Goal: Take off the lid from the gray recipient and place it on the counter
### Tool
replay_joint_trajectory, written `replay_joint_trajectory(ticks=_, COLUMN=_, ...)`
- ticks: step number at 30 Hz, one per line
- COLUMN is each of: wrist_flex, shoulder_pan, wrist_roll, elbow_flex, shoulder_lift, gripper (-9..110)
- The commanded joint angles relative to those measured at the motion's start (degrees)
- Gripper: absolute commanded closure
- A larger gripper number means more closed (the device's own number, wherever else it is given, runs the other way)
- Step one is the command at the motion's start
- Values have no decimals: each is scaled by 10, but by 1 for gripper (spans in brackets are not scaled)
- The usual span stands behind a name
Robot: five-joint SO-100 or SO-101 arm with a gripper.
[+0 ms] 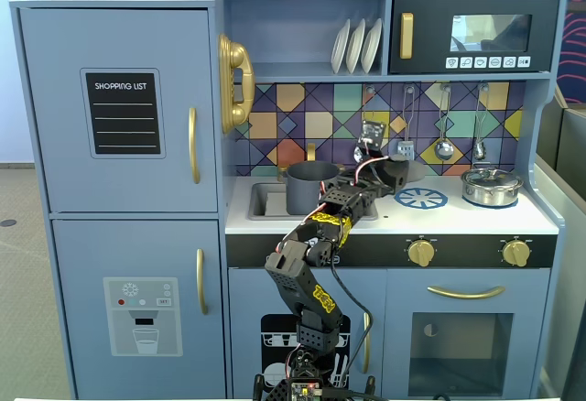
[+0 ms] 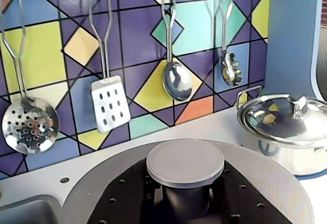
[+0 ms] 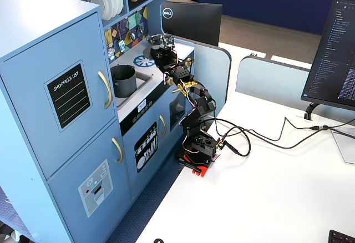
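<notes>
The dark gray pot (image 1: 311, 188) stands open in the sink, also seen in the other fixed view (image 3: 123, 80). My gripper (image 1: 392, 174) is to its right over the white counter (image 1: 458, 219), above the burner print (image 1: 421, 199). In the wrist view my gripper (image 2: 185, 196) is shut on the round center knob (image 2: 185, 161) of the gray lid (image 2: 278, 180), whose rim spreads around the black jaws. The counter (image 2: 214, 127) lies just beyond the lid. I cannot tell whether the lid touches the counter.
A shiny steel pot with a metal lid (image 1: 492, 186) stands at the counter's right end, close to the gray lid's right in the wrist view (image 2: 286, 127). Utensils hang on the tiled backsplash (image 2: 110, 101). The sink basin (image 2: 25, 211) is at the left.
</notes>
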Motion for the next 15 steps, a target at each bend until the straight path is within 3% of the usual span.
replay_joint_trajectory(ticks=1, wrist_flex=-51, shoulder_pan=16, wrist_roll=0, elbow_flex=8, shoulder_lift=-13, gripper=102)
replay_joint_trajectory(ticks=15, wrist_flex=-147, shoulder_pan=23, wrist_roll=-3, elbow_flex=36, shoulder_lift=-126, gripper=102)
